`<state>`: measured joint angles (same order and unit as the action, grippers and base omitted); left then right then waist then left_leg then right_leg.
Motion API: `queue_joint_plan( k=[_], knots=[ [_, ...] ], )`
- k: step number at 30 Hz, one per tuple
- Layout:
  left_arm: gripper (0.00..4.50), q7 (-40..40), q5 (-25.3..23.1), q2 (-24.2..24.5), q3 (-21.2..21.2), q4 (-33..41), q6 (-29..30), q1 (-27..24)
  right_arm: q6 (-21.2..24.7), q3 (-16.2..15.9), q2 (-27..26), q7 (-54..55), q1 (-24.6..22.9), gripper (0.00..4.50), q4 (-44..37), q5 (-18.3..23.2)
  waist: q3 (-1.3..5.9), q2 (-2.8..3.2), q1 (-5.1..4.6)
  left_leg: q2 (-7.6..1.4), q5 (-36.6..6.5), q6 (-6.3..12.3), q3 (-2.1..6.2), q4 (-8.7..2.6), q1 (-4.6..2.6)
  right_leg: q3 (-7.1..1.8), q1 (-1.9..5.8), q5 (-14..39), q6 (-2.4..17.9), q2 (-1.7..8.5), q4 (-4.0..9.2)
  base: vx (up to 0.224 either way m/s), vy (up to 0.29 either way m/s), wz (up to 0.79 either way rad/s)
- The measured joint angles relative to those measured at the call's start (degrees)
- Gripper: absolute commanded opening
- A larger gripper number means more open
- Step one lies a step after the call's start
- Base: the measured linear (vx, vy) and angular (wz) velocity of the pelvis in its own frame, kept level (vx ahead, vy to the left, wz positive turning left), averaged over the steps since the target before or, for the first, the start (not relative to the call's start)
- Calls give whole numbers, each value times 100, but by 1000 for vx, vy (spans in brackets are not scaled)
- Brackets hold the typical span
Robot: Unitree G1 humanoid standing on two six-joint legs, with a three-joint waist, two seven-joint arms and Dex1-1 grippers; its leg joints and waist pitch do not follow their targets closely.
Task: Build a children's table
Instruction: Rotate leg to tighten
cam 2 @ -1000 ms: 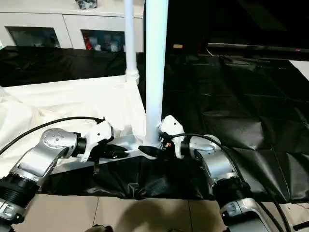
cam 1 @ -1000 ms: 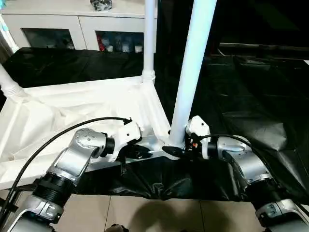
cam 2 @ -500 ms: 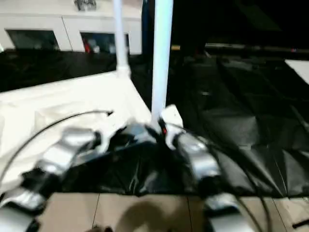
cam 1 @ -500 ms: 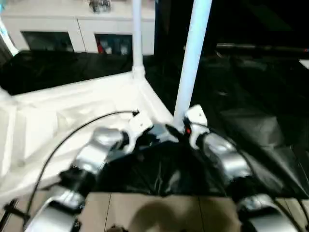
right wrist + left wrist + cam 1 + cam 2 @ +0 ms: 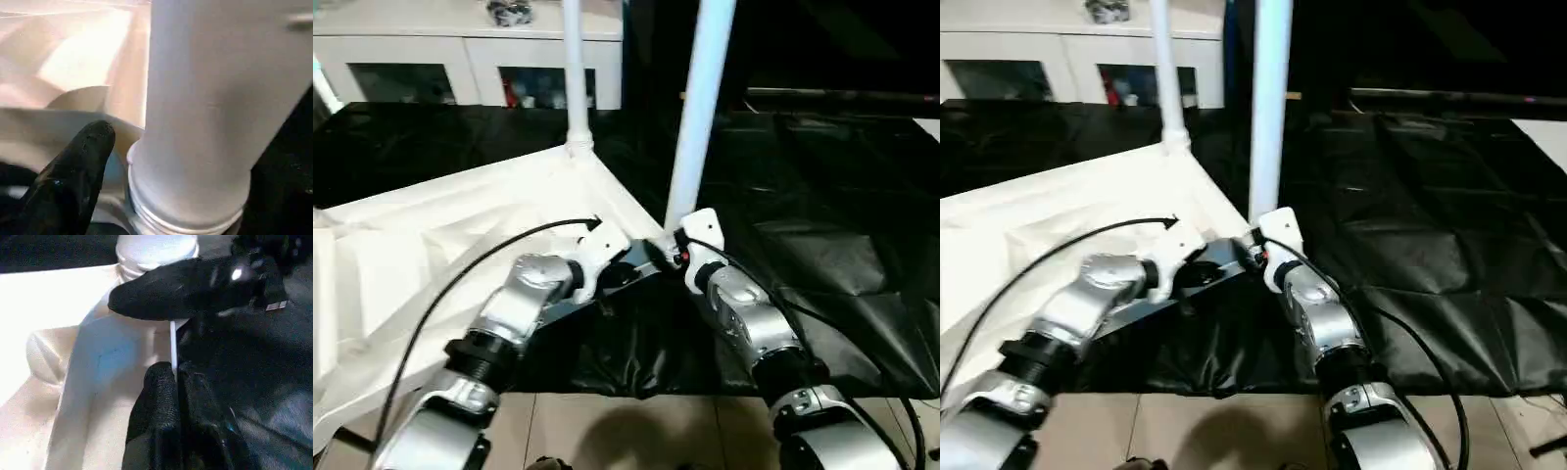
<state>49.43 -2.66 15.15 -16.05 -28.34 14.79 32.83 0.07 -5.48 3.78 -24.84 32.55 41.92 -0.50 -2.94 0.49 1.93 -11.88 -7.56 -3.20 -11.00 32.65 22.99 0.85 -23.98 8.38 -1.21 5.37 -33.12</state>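
The tabletop (image 5: 460, 245) lies upside down on the black-covered bench (image 5: 822, 196), its near corner well inside the bench's front edge, and that is where both arms are working. Two legs stand upright in its sockets: the near leg (image 5: 700, 108) at this front corner and a far leg (image 5: 574, 73) at the corner behind it.

The left end effector (image 5: 173, 382) is clenched on the thin rim of the tabletop just beside the near socket, its two black fingers pressed together with the white edge between them. The right end effector (image 5: 666, 250) sits at the foot of the near leg; one black finger (image 5: 73, 171) shows beside the leg's flared, ringed base, and whether it grips the leg or stands released cannot be told from these views.

Judging by its look, the tabletop is thin moulded plastic, light and hollow, likely to flex and slide on the slick black cover if pushed sideways. The rim pinch probably steadies it well enough, but it could slip on the smooth wall. The legs are stiff, smooth tubes, light but long, so a hold high up would lever the socket. The safest place to take a leg seems low down, just above the flare, pressing straight along its axis.
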Motion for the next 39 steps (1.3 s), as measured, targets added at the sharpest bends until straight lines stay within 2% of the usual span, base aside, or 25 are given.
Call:
queue_joint_plan(
  k=[8, 12, 16, 19, 21, 22, 30, 35, 39],
  knots=[
    [0, 791, 207, 353, -47, 119, -248, -93, -272, -189, 590, -1378, -126, 393, -261, 125, -2, 5, 48, -4, 0, 0, -10, -3, 4, 2, 3, -25, 37, 0, -8, 0, 0, 0],
    [0, 1017, 251, 422, -63, 119, -313, -93, -273, -273, 760, -1879, -195, 393, -370, 234, -3, 6, 66, -5, 0, 0, -13, -2, 6, 1, 2, -25, 38, 1, -7, 0, 0, 0],
    [0, 1322, 302, 528, -114, 127, -349, -96, -103, -389, 1118, -2610, -387, 393, -776, 347, -4, 8, 130, -7, 0, 0, -18, -2, 7, 0, 4, -25, 38, 1, -6, 0, 0, 0],
    [0, 1489, 307, 601, -130, 188, -365, -115, 21, -411, 1244, -2958, -438, 358, -937, 451, -4, 8, 153, -8, 0, 0, -21, -2, 6, 1, 4, -25, 38, 1, -7, 0, 0, 0],
    [0, 1588, 315, 639, -136, 225, -372, -154, 86, -420, 1296, -3112, -495, 355, -1015, 494, -4, 8, 158, -8, 0, 0, -21, -2, 6, 1, 4, -25, 38, 0, -7, 0, 0, 0],
    [0, 1638, 332, 661, -138, 227, -381, -167, 111, -428, 1313, -3194, -507, 333, -1035, 517, -4, 8, 156, -8, 0, 0, -21, -2, 6, 1, 4, -25, 38, 1, -7, 0, 0, 0],
    [0, 1903, 385, 816, -185, 378, -384, -259, 336, -554, 1463, -3557, -598, 281, -1324, 563, -4, 8, 156, -8, 0, 0, -16, -2, 5, -1, 4, -14, 20, 2, -6, 0, 0, 0],
    [0, 1898, 403, 783, -184, 401, -373, -279, 436, -571, 1464, -3575, -636, 275, -1427, 562, -4, 8, 158, -8, 0, 0, -17, -2, 5, -2, 4, -10, 14, 2, -7, 0, 0, 0],
    [0, 1379, 289, 555, -107, 300, -329, -257, 428, -361, 1153, -2856, -606, 272, -1190, 498, -3, 6, 136, -7, 0, 0, -17, 2, 3, -4, 4, -9, 13, 2, -8, 0, 0, 0]
  ],
)
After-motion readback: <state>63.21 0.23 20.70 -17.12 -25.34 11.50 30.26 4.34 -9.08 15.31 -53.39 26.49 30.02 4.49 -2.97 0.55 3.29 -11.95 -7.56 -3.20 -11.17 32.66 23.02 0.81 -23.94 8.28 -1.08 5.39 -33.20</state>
